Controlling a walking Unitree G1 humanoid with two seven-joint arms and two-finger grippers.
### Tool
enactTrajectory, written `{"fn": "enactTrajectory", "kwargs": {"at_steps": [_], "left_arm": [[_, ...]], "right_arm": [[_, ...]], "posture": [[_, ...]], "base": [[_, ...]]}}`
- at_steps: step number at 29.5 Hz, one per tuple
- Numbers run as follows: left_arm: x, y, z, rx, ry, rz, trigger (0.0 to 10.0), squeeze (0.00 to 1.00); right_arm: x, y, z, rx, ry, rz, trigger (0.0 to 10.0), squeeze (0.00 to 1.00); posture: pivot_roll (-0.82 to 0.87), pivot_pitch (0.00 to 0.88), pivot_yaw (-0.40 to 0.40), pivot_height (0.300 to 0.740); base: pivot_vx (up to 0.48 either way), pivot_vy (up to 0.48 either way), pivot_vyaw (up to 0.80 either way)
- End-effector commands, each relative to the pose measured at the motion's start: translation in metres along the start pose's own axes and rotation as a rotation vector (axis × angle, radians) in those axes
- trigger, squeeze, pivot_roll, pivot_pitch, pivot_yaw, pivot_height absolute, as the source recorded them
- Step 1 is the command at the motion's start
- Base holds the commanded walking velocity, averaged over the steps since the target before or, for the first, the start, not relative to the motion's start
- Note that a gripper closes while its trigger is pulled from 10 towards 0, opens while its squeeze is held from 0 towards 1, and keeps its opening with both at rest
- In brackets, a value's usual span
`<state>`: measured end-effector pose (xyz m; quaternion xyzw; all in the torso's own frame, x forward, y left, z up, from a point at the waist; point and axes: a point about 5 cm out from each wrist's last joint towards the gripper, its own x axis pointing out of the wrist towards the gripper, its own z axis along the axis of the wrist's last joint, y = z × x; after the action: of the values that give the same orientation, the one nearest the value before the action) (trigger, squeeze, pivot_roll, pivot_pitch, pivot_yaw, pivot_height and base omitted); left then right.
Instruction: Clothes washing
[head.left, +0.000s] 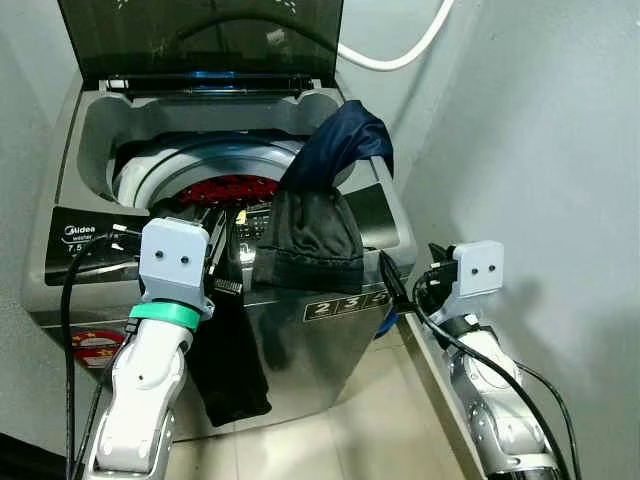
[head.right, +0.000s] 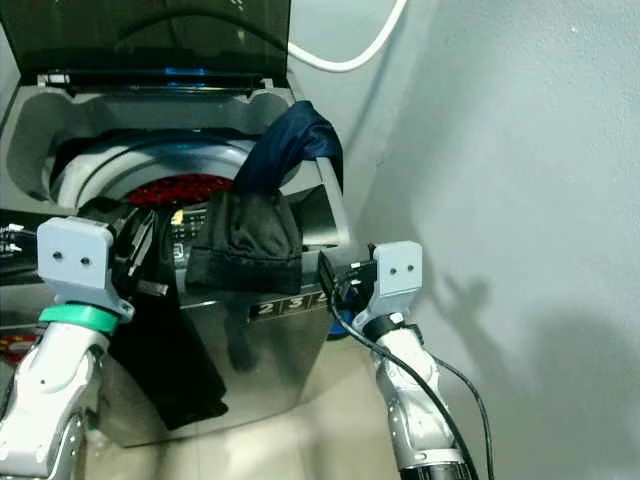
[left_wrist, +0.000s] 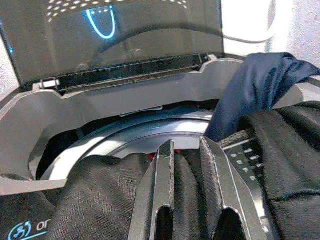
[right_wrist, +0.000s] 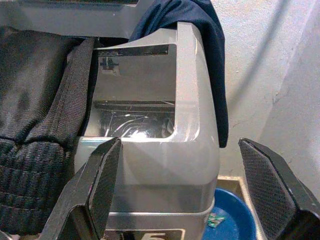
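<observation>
A grey top-loading washing machine (head.left: 330, 340) stands with its dark lid (head.left: 200, 35) raised. A red garment (head.left: 230, 188) lies in the drum. Over the right rim hangs a navy garment (head.left: 345, 140), and a black ribbed garment (head.left: 310, 235) is draped across the control panel. My left gripper (head.left: 222, 250) is at the front edge of the opening, partly open at a second black garment (head.left: 230, 360) that hangs down the machine's front. In the left wrist view its fingers (left_wrist: 165, 155) stand apart in front of that cloth. My right gripper (right_wrist: 180, 142) is wide open at the machine's front right corner, holding nothing.
A grey wall (head.left: 540, 150) stands close on the right, leaving a narrow gap beside the machine. A blue basin (right_wrist: 235, 220) sits on the floor in that gap. A white hose (head.left: 400, 55) loops behind the lid. Tiled floor (head.left: 340, 430) lies in front.
</observation>
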<state>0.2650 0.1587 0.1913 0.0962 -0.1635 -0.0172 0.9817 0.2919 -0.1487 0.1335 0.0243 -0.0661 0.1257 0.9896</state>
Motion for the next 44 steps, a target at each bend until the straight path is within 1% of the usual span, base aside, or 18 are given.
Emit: {"fn": "enactTrajectory", "kwargs": {"at_steps": [1, 8, 13, 21, 22, 23, 26, 27, 29, 30, 34, 36, 38, 39, 40, 42, 43, 44], "left_arm": [[-0.001, -0.002, -0.004, -0.006, 0.012, 0.004, 10.0, 0.00], [0.003, 0.002, 0.002, -0.001, -0.011, 0.015, 10.0, 0.00], [0.006, 0.003, 0.004, 0.014, -0.017, -0.011, 10.0, 0.00], [0.008, 0.008, 0.003, 0.046, 0.029, -0.051, 10.0, 0.00], [0.006, 0.012, 0.001, 0.080, 0.068, -0.052, 10.0, 0.00], [0.006, 0.012, 0.001, 0.080, 0.068, -0.052, 10.0, 0.00], [-0.003, 0.021, 0.003, 0.052, 0.108, -0.054, 10.0, 0.00], [-0.006, 0.024, 0.004, 0.042, 0.120, -0.061, 10.0, 0.07], [-0.008, 0.025, 0.005, 0.037, 0.127, -0.065, 10.0, 0.07], [-0.010, 0.026, 0.006, 0.025, 0.131, -0.070, 10.0, 1.00], [-0.012, 0.024, 0.007, -0.020, 0.141, -0.067, 10.0, 1.00], [-0.014, 0.019, 0.006, -0.087, 0.170, -0.072, 10.0, 1.00], [-0.015, 0.017, 0.006, -0.118, 0.187, -0.078, 10.0, 1.00], [-0.017, 0.014, 0.004, -0.156, 0.215, -0.085, 10.0, 0.05], [-0.018, 0.013, 0.003, -0.180, 0.234, -0.090, 10.0, 0.00], [-0.018, 0.013, 0.003, -0.180, 0.234, -0.090, 10.0, 0.00], [-0.021, 0.010, 0.000, -0.221, 0.268, -0.112, 10.0, 0.00], [-0.021, 0.010, 0.000, -0.221, 0.268, -0.112, 10.0, 0.00]], "right_arm": [[0.000, -0.001, -0.003, -0.010, 0.017, 0.010, 10.0, 0.00], [0.005, 0.001, -0.001, -0.015, 0.008, 0.025, 10.0, 0.00], [0.007, 0.006, -0.002, -0.004, -0.003, 0.019, 10.0, 0.00], [0.004, 0.011, -0.005, 0.030, -0.013, -0.011, 10.0, 0.00], [0.005, 0.011, -0.005, 0.032, -0.016, -0.011, 10.0, 0.00], [0.005, 0.011, -0.005, 0.032, -0.016, -0.011, 10.0, 0.00], [0.007, 0.011, -0.003, 0.032, -0.025, -0.011, 10.0, 0.00], [0.007, 0.011, -0.003, 0.032, -0.028, -0.012, 10.0, 0.00], [0.008, 0.011, -0.003, 0.032, -0.029, -0.013, 10.0, 0.00], [0.008, 0.010, -0.003, 0.033, -0.030, -0.014, 10.0, 0.00], [0.009, 0.012, -0.003, 0.034, -0.032, -0.011, 10.0, 0.00], [0.009, 0.012, -0.003, 0.034, -0.033, -0.009, 10.0, 0.00], [0.009, 0.012, -0.003, 0.034, -0.033, -0.009, 10.0, 0.00], [0.009, 0.012, -0.003, 0.034, -0.033, -0.008, 10.0, 0.00], [0.009, 0.012, -0.003, 0.034, -0.034, -0.008, 10.0, 0.00], [0.009, 0.012, -0.003, 0.034, -0.034, -0.008, 10.0, 0.00], [0.009, 0.012, -0.003, 0.033, -0.034, -0.007, 10.0, 0.00], [0.009, 0.012, -0.003, 0.033, -0.034, -0.007, 10.0, 0.00]], "posture": [[0.06, 0.000, -0.101, 0.740], [0.07, 0.000, -0.096, 0.740], [0.07, 0.000, -0.061, 0.740], [0.08, 0.000, -0.016, 0.740], [0.08, 0.000, -0.011, 0.740], [0.08, 0.000, -0.011, 0.740], [0.10, 0.000, -0.003, 0.740], [0.10, 0.000, -0.002, 0.740], [0.10, 0.000, -0.003, 0.740], [0.11, 0.000, -0.003, 0.740], [0.11, 0.000, -0.006, 0.740], [0.11, 0.000, -0.007, 0.740], [0.11, 0.000, -0.007, 0.740], [0.11, 0.000, -0.007, 0.740], [0.11, 0.000, -0.007, 0.740], [0.11, 0.000, -0.007, 0.740], [0.10, 0.000, -0.008, 0.740], [0.10, 0.000, -0.008, 0.740]], "base": [[0.000, 0.000, 0.00], [0.000, 0.000, 0.00], [0.000, 0.000, 0.00], [0.000, 0.000, 0.00], [0.000, 0.000, 0.00], [0.000, 0.000, 0.00], [0.000, 0.000, 0.00], [0.000, 0.000, 0.00], [0.000, 0.000, 0.00], [0.000, 0.000, 0.00], [0.000, 0.000, 0.00], [0.000, 0.000, 0.00], [0.000, 0.000, 0.00], [0.000, 0.000, 0.00], [0.000, 0.000, 0.00], [0.000, 0.000, 0.00], [0.000, 0.000, 0.00], [0.000, 0.000, 0.00]]}}
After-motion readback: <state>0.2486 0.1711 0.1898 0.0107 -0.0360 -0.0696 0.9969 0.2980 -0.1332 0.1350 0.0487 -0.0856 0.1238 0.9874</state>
